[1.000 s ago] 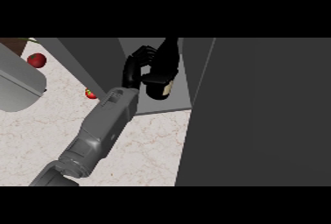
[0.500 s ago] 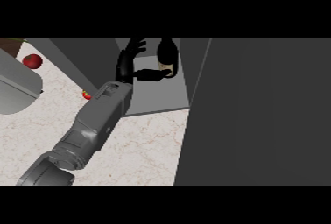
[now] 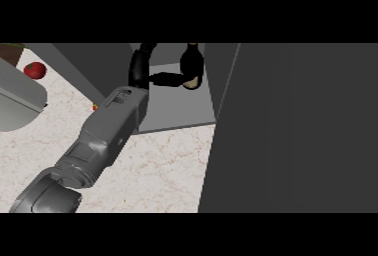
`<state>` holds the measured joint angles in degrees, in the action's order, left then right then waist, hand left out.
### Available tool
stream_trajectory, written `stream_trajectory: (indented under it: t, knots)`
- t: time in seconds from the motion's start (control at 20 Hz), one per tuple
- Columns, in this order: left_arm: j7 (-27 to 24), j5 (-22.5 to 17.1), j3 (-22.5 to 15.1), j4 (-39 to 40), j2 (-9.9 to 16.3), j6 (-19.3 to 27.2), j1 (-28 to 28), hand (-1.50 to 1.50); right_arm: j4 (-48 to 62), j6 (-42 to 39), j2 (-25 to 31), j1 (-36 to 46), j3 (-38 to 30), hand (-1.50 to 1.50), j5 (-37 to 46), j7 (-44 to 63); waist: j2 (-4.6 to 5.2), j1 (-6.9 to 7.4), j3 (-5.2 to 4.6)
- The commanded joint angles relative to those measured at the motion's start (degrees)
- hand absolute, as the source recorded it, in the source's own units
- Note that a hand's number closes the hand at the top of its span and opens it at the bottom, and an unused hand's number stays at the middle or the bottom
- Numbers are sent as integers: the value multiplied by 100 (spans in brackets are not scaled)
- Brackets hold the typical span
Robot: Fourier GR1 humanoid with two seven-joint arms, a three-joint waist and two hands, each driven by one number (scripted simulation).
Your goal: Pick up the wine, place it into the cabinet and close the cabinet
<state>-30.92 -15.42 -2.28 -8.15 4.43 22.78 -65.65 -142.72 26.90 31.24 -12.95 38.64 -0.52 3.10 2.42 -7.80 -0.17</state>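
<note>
wine bottle (image 3: 192, 67) count: one, upright inside the open cabinet (image 3: 173, 107), just right of the one hand (image 3: 148, 70) in view, on the left forearm. the hand's thumb reaches to the bottle's base, apparently steadying it — whether the fingers clasp it cannot be told. cabinet door (image 3: 295, 130), one, stands open right of the hand. red fruit (image 3: 35, 70), two: one lies well left, one is partly hidden behind the forearm.

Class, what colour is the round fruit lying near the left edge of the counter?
The small round fruit is red, seen best in the head view, its only view.
</note>
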Motion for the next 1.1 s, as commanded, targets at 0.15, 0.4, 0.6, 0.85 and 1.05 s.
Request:
stream_trajectory:
  t: [0.15, 0.4, 0.6, 0.85, 1.05]
  knots:
    - [-246, -382, 426, -165, -81, -620, -254, 150, -622, 32, -3, -310, 151, -150, -156, 58, -48, 32, 5]
    - [-386, -484, 530, -263, -200, -1243, -400, 150, -917, -60, 297, -478, -115, -150, -323, 228, -100, 177, 11]
    - [-525, -505, 546, -276, -345, -1716, -235, -150, -1050, 20, 318, -663, -82, -150, -217, 357, -165, 360, 9]
    - [-351, -479, 518, -284, -359, -1935, -304, -150, -1080, 102, 333, -853, -44, -150, -3, 207, -198, 445, 13]
    - [-182, -600, 491, -368, -439, -1889, -364, -150, -1246, 68, 432, -937, -260, -150, -213, 245, -232, 488, 15]
